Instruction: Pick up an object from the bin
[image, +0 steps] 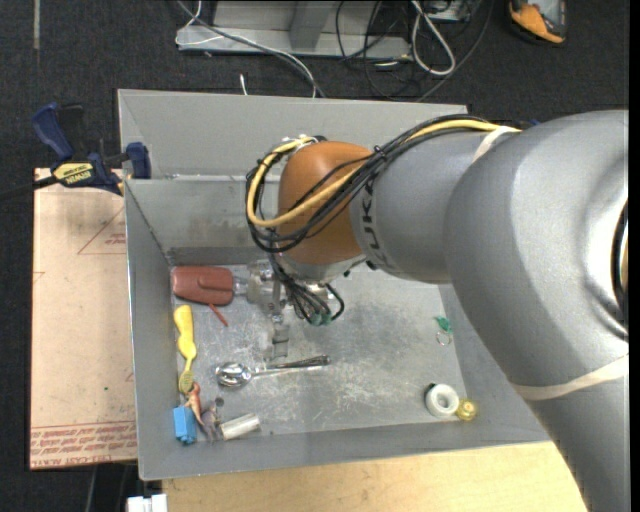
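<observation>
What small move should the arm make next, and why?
Probably a short drop straight down: the gripper seems to hang over the handle of the shiny metal spoon lying mid-bin, while the reddish-brown block and the long yellow piece lie apart to one side, so nothing seems to crowd it.
</observation>
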